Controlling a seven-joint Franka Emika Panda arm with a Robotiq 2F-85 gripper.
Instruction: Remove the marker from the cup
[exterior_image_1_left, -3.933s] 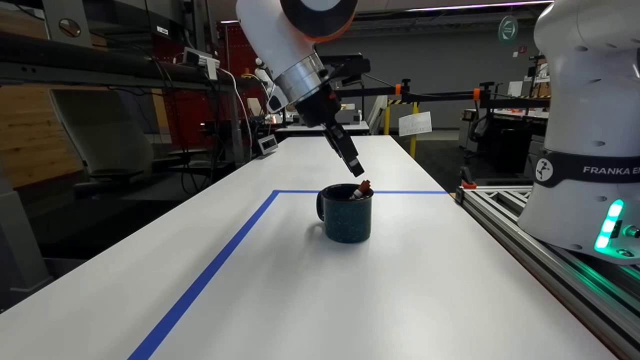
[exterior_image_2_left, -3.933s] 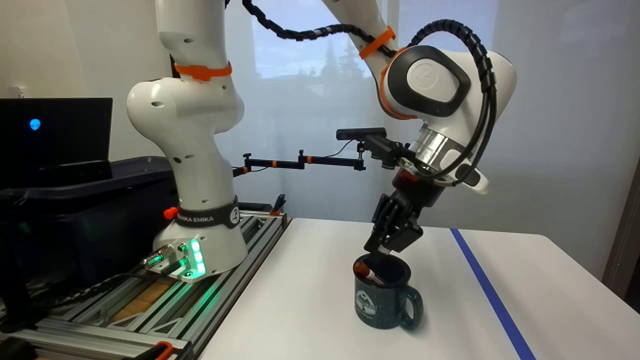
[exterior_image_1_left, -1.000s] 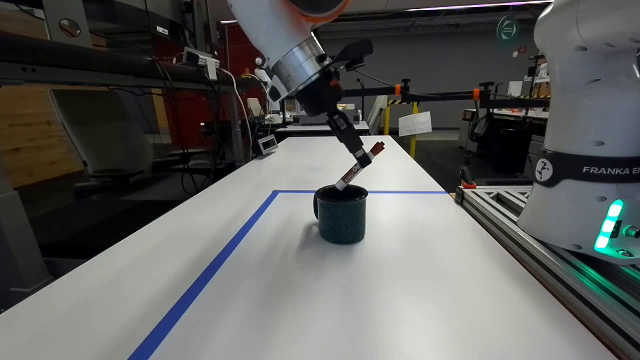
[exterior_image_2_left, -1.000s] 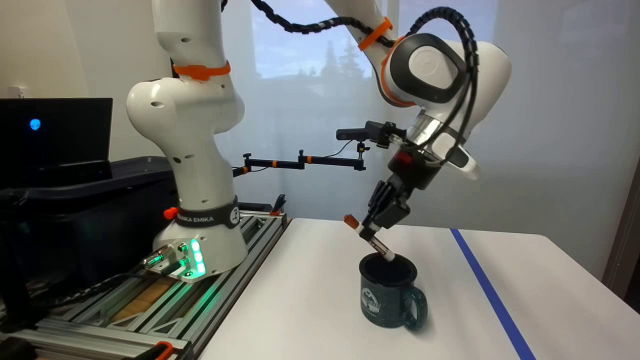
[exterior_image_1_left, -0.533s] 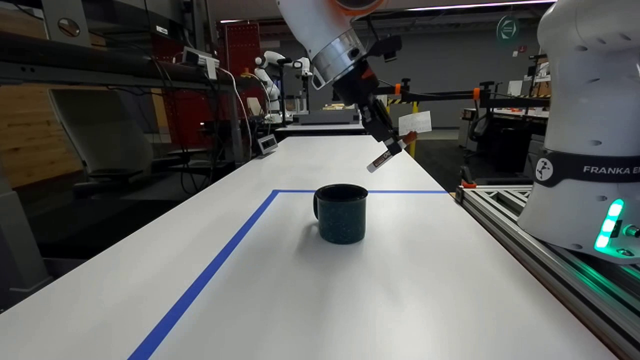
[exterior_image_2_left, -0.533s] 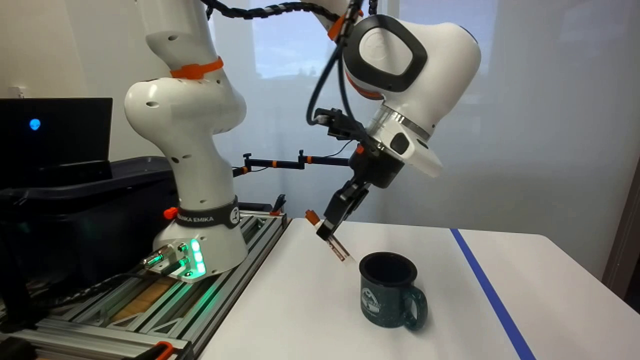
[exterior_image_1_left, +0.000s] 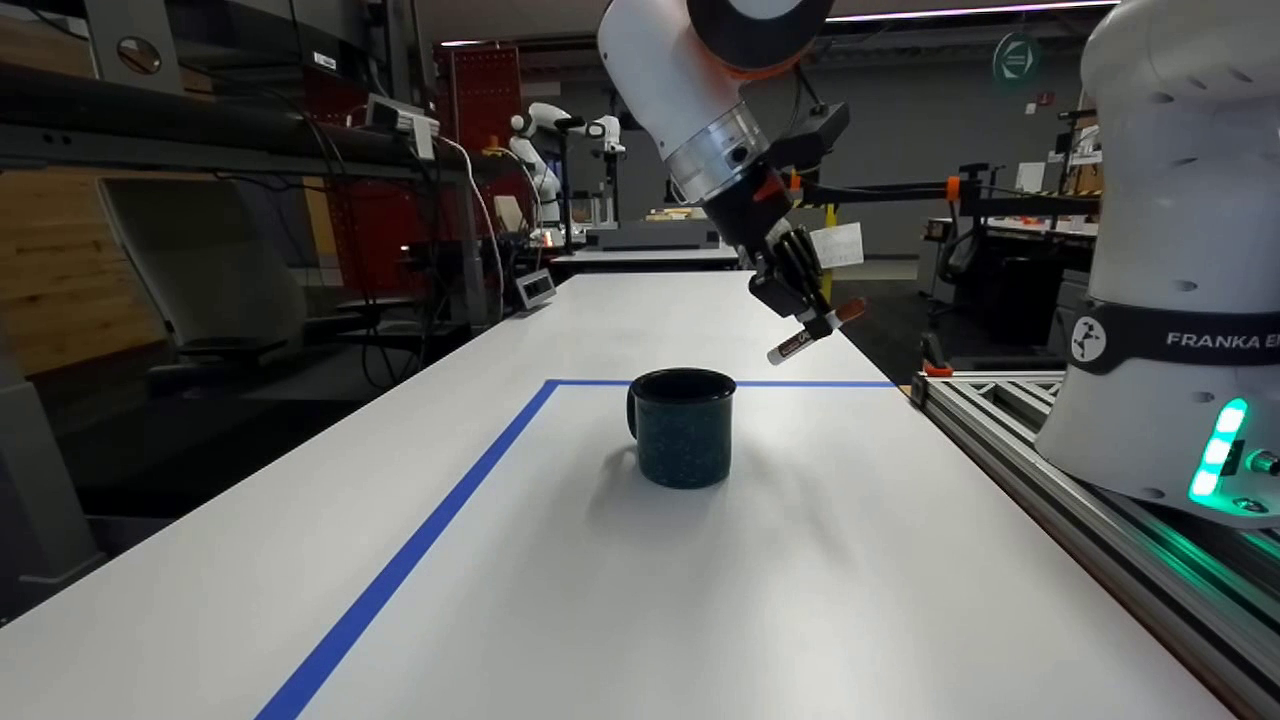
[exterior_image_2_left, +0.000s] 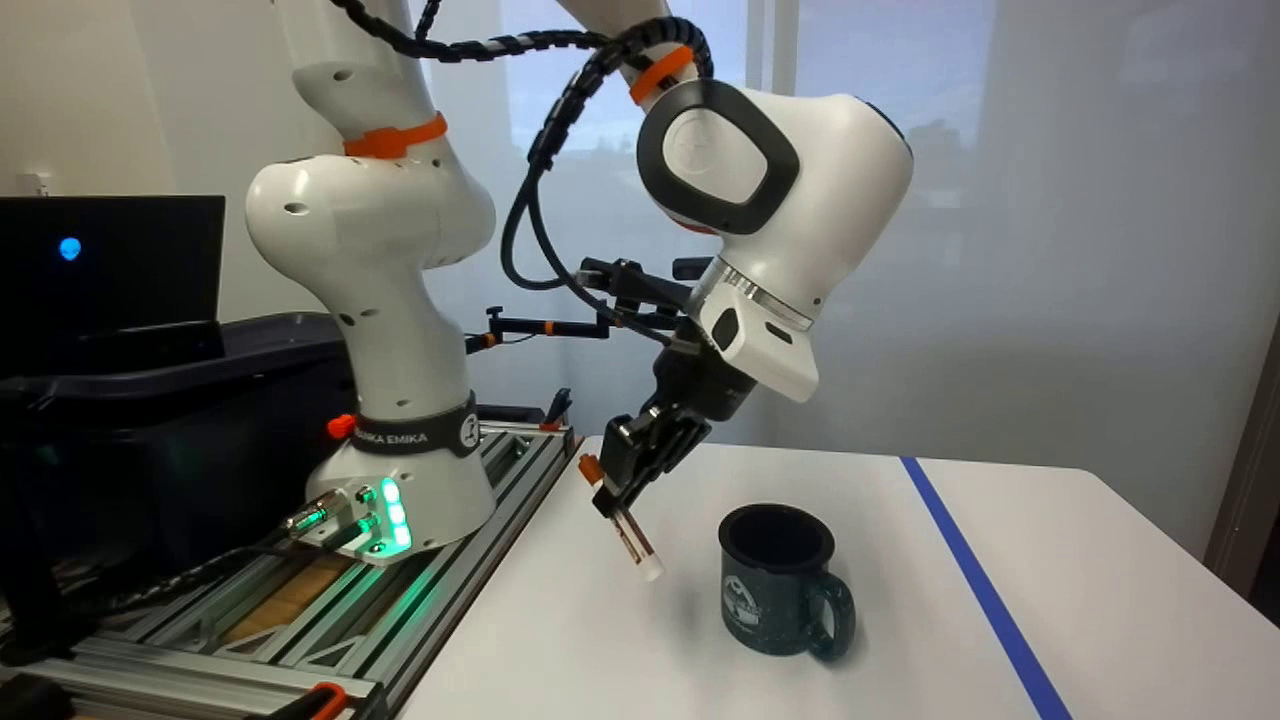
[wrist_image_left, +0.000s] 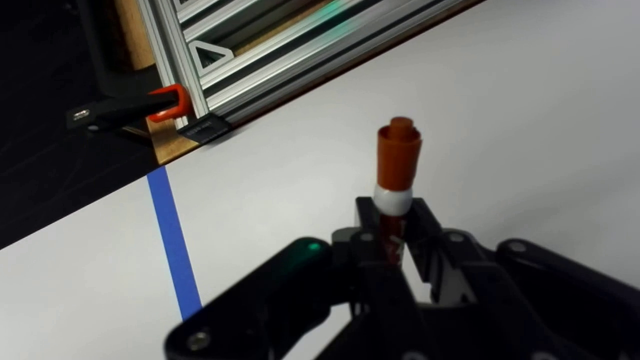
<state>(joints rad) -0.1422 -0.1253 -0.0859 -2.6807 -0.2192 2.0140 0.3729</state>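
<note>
Dark teal and faintly speckled, the cup (exterior_image_1_left: 684, 432) stands upright on the white worktop (exterior_image_1_left: 800, 620) in an exterior view, its handle (exterior_image_1_left: 632, 412) toward the left of the picture. Blue tape (exterior_image_1_left: 428, 540) runs along the worktop and turns a corner behind the cup. Above and to the right of the rim, the hand (exterior_image_1_left: 822, 326) grasps the marker (exterior_image_1_left: 795, 346), which slants in mid-air: white end low and nearest the cup, reddish-brown cap (exterior_image_1_left: 851, 310) high and pointing away. A green light strip (exterior_image_1_left: 1218, 448) shines on the robot's base (exterior_image_1_left: 1150, 440) at the right.

In an exterior view, a pale emblem (exterior_image_2_left: 741, 602) shows on the cup's side, and the inside is too dark to make out. The marker is wholly outside the cup, near it but not touching, tilted with its white end down over the worktop. At the far left a black laptop (exterior_image_2_left: 110, 270) sits above a dark bin (exterior_image_2_left: 200, 450).

In the wrist view, the marker is pinched between the two fingers (wrist_image_left: 367, 215), just below its white collar, with the cap jutting past the tips. Metal rails (wrist_image_left: 280, 65) run across the upper part, and an orange-and-black clamp (wrist_image_left: 172, 102) sits at their end.
</note>
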